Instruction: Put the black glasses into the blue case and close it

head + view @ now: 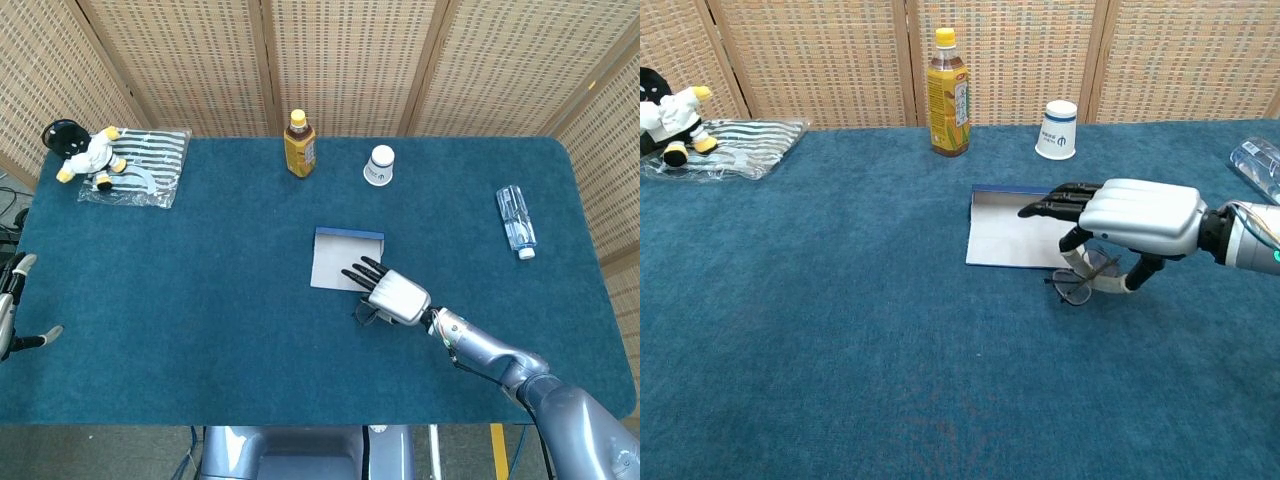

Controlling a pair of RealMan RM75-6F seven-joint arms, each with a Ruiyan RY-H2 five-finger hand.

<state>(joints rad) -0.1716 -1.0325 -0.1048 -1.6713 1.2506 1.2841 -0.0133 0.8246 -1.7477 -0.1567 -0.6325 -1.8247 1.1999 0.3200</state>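
I have the right hand (1137,215) low in the centre-right of the chest view, palm down, with the glasses (1076,284) under it; the thumb and a curled finger seem to pinch the frame, while the other fingers (1055,203) reach out straight over the near edge of the case (1000,235). I judge this a light pinch, not a firm grip, and that is my main worry: the glasses look to sit on or barely off the tabletop (840,330), so if I lift fast they may slip out or swing and twist. From the head view the hand (397,296) covers most of them and I cannot tell how the temples lie; an unfolded temple could catch the case rim as I carry them across. The case is open, lying flat just beside the hand toward the middle of the frame, and it looks light, so the outstretched fingers could push it away instead of clearing it. The left hand (14,300) sits at the far left edge of the head view, apart from everything, fingers spread and empty, so nothing steadies the case.
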